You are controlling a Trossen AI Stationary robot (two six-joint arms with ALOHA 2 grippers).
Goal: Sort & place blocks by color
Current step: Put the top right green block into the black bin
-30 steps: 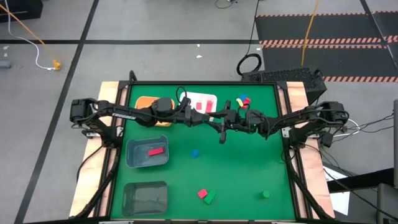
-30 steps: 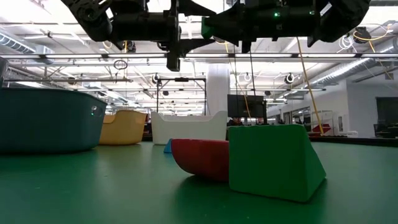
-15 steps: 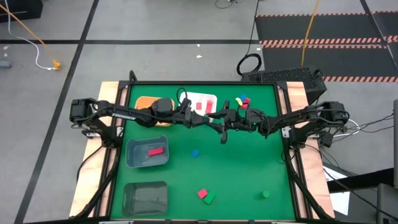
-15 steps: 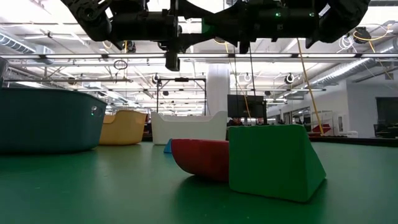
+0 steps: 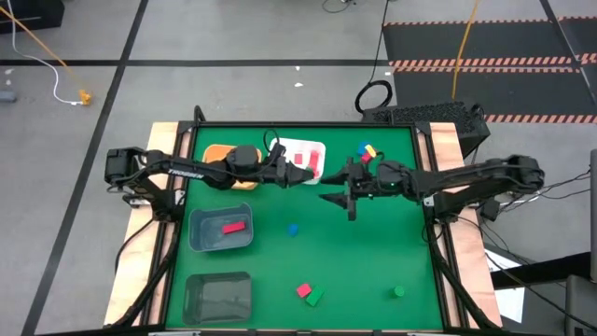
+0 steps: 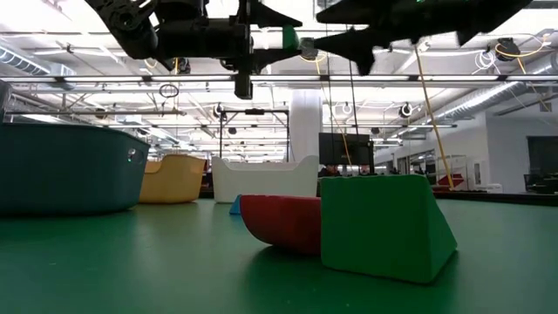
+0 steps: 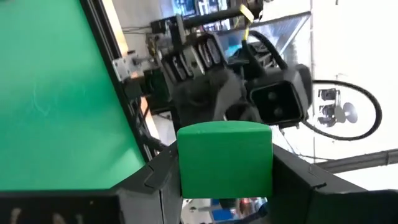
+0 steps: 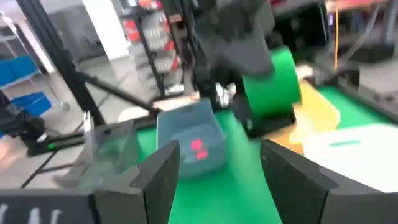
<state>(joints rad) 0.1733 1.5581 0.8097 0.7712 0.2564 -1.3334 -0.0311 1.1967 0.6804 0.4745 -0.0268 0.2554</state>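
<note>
- My left gripper is clamped on a green block, held in the air over the table, just beside the white bin.
- My right gripper stands with fingers spread and nothing between them, facing the left one, near the white bin.
- Bins counted: four. Orange bin beside the white; grey bin holding one red block; second grey bin nearer the front edge.
- Loose blocks: one blue block; a red and green pair; one green piece; a mixed cluster beyond the white bin.
- No legible writing.
</note>
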